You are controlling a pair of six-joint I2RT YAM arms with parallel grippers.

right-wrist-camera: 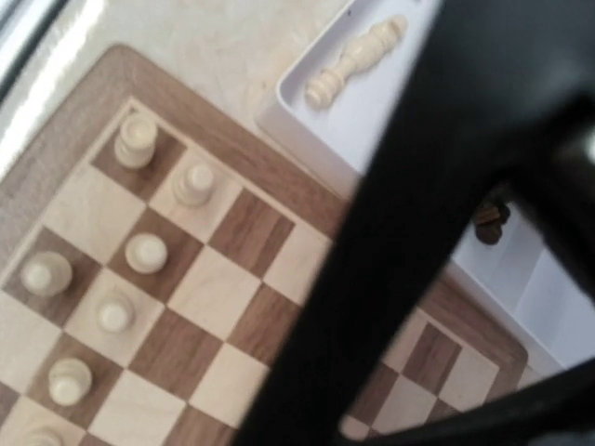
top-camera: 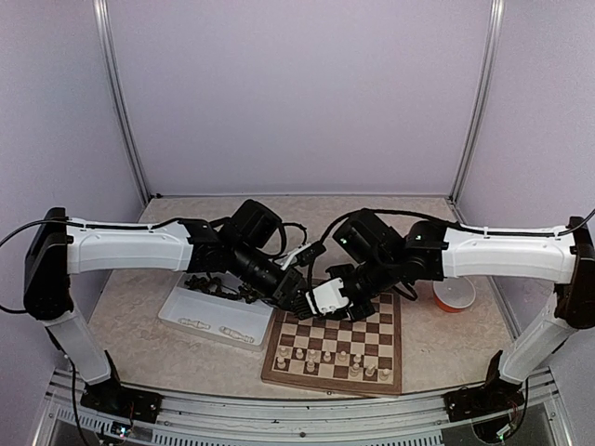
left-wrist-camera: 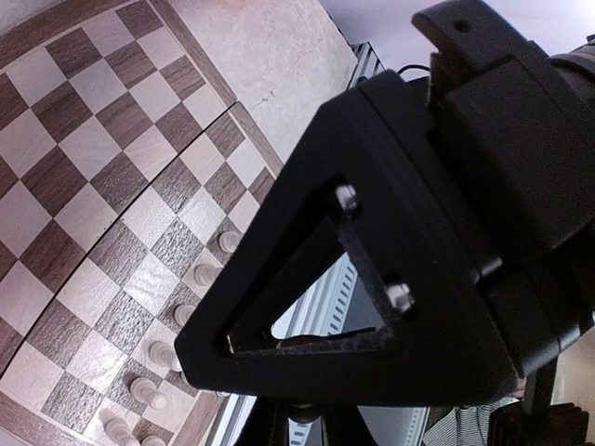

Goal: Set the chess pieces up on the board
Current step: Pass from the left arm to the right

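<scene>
Your two grippers meet over the far left corner of the board (top-camera: 386, 330), close beside each other. The left gripper (top-camera: 296, 299) has its fingers together; you cannot see whether anything sits between them. The right gripper (top-camera: 346, 302) hangs just beside it. Its fingers (right-wrist-camera: 400, 232) blur across its own camera, so you cannot tell whether they are apart or closed.

The board lies on the table (top-camera: 446, 348) at the near middle, between the arm bases, with its left rim just beside the white tray (top-camera: 173, 309). White chess pieces (top-camera: 342, 357) stand in its two nearest rows. Behind them the squares show open wood as far as the grippers.

Dark chess pieces (top-camera: 206, 282) are heaped in the tray's far compartment, under the left arm. A white piece (right-wrist-camera: 358, 54) lies on its side in a near one.

An orange cup (top-camera: 454, 295) sits right of the board, near the right forearm. Open table shows between the board's right rim and the table edge, and behind both arms toward the back wall.
</scene>
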